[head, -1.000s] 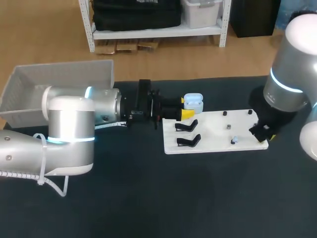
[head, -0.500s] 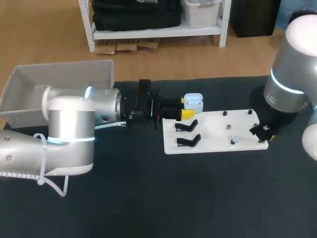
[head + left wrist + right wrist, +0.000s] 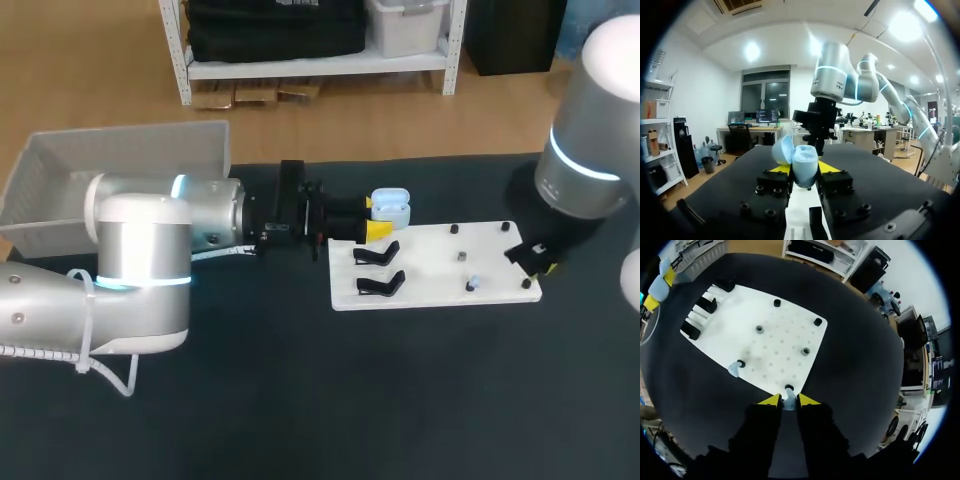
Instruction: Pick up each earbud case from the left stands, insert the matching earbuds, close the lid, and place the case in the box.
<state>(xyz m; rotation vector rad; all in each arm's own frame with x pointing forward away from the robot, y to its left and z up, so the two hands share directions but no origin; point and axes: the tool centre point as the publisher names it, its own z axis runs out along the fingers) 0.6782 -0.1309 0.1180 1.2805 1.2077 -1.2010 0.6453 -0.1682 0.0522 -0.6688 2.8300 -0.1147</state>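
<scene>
left gripper (image 3: 372, 221) comes in flat along the table (image 3: 400, 400) at the white board (image 3: 430, 250)'s far left corner, and it's clamped on the pale blue earbud case (image 3: 391, 208). the left wrist view shows it plainly: the earbud case (image 3: 802, 167) stands upright between the two yellow tips, pinched from both sides, with its lid (image 3: 782, 149) flipped open and leaning off to one side. over on the other side, the right gripper (image 3: 537, 259) hangs at the board's right edge, near the front corner. in the right wrist view, the right gripper (image 3: 789, 400) has its yellow tips drawn in close on a small pale earbud (image 3: 788, 402), one tip on each side, so it looks gripped, just by a black peg (image 3: 788, 388) at the corner of the white board (image 3: 775, 330). a second earbud (image 3: 472, 285) sits on the board near its front edge, well apart from the case; the right wrist view shows that second earbud (image 3: 734, 369) beside another peg. three black stands (image 3: 378, 254) sit on the board's left part, just beside the left gripper's fingers. the box (image 3: 60, 175), a white basket, rests at the table's far left, behind the left arm, well apart from the case.
</scene>
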